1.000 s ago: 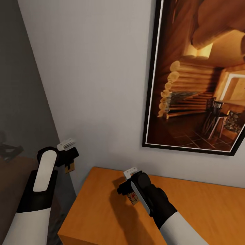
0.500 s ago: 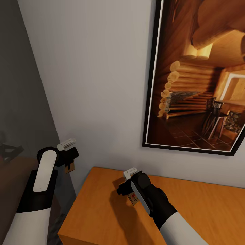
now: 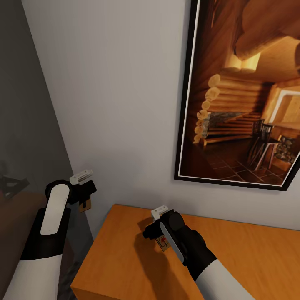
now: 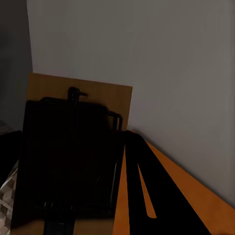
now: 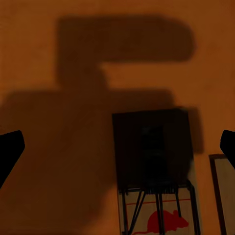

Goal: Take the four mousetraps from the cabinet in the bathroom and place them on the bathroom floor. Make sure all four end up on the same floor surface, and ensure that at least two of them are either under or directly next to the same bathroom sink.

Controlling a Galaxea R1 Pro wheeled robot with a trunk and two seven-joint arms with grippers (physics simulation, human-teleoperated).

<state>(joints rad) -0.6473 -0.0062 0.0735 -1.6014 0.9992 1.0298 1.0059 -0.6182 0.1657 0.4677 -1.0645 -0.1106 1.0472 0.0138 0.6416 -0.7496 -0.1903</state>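
My left gripper hangs beside the wall, left of the cabinet, shut on a small tan mousetrap. In the left wrist view that mousetrap looms close, its dark wire parts in shadow. My right gripper hovers low over the orange-tan cabinet top. Its fingertips stand wide apart, open, above a mousetrap with a red mouse print that lies flat on the wood. A second mousetrap lies right beside it, cut off by the frame edge. The sink is out of view, but a bit of the bathroom floor shows.
A white wall rises right behind the cabinet. A large black-framed picture of a log cabin hangs above its right part. Left of the cabinet is a dark, shadowed gap.
Nothing has moved. The left gripper has kept its mousetrap in the same place.
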